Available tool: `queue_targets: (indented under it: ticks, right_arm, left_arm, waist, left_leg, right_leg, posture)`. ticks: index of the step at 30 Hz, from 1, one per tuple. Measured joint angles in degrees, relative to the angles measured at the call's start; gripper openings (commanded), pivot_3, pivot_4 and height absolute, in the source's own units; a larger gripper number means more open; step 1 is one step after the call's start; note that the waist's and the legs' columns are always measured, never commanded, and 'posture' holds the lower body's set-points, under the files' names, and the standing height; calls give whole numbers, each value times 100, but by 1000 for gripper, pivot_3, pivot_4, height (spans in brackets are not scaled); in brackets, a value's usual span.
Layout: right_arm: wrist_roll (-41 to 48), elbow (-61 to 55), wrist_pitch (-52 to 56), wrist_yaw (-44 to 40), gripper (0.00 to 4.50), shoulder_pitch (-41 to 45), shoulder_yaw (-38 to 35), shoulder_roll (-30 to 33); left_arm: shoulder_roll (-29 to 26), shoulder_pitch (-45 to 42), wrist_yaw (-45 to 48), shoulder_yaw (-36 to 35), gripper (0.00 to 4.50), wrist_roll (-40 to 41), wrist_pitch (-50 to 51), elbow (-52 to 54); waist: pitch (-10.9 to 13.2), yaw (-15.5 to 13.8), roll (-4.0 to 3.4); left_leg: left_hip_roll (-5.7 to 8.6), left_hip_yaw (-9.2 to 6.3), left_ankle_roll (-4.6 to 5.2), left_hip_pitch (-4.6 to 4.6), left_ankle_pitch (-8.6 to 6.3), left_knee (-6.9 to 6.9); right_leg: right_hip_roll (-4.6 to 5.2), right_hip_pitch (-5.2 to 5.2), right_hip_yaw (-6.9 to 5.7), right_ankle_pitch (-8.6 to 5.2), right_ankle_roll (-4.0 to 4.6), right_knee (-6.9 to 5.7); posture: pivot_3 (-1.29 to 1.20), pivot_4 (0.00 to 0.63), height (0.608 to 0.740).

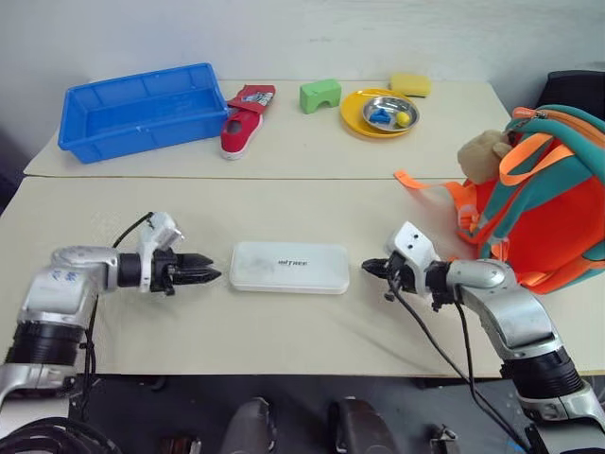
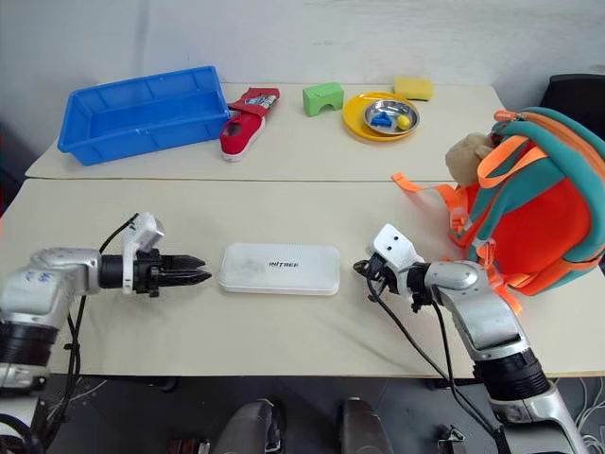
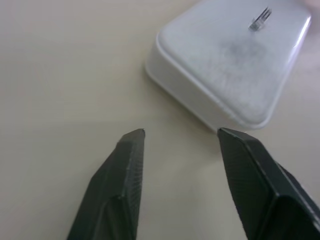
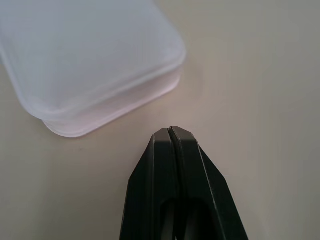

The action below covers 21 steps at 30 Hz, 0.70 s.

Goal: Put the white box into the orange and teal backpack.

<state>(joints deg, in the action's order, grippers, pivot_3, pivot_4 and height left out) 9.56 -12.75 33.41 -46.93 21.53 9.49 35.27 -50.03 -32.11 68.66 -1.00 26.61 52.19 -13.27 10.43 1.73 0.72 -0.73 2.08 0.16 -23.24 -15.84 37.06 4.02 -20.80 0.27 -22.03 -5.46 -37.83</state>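
From the head camera: the box (image 1: 289, 268) lies flat on the near table, not yet lifted, so nothing of the task is done. It sits between the two arms, long axis running side to side across the table, one short end facing each gripper, lettered face up. The left gripper (image 1: 202, 274) is just beside its left end, tips aimed at it and not touching. The right gripper (image 1: 371, 268) is near the right end, also clear of it. The backpack (image 1: 544, 194) stands well off to the right, at the table's edge, zipper edge up top; whether it is open I cannot tell from here. Grasp, lift, carry and drop-in are all left, by my reading.

Left wrist camera: the left gripper (image 3: 181, 135) has its two fingers spread apart, nothing between them but table. One rounded corner of the box (image 3: 235, 55) lies just ahead, apart from the tips.

Right wrist camera: the right gripper (image 4: 171, 131) has its fingers pressed together, empty. The box (image 4: 85, 60) shows its other end just beyond the tip, a sliver of table between them.
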Motion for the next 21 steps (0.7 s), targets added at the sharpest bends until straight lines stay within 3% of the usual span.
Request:
queue_targets:
  ticks: [4,11,15,21]
  right_arm:
    - [-8,-191,-113,18,0,-53,121,-29]
    - [-60,-229,-124,64,0,-115,146,-34]
    - [-59,-238,-124,110,0,-123,146,-51]
    - [-62,-216,-125,175,0,-122,144,-72]
  left_arm:
    - [61,-424,88,234,4479,80,830,-602]
    - [378,-1021,127,690,4479,-101,1171,-1415]
    - [870,-1475,88,833,4479,-231,1269,-1930]
    - [1388,-1699,150,1035,4479,-473,813,-2166]
  waist:
    - [0,-7,0]
    - [1,-29,3]
    - [0,-121,2]
    - [-17,-219,-23]
  left_leg:
    - [1,0,0,1,1,3]
    - [3,-2,-4,3,5,12]
    - [12,-4,5,10,6,21]
    - [48,-10,14,18,15,23]
  right_leg:
    - [0,1,0,0,0,0]
    - [0,7,-2,0,0,-3]
    - [8,17,-5,0,0,-6]
    - [41,30,-12,0,-1,-8]
  posture:
    - [0,150,740]
    - [0,150,740]
    - [0,150,740]
    - [0,150,740]
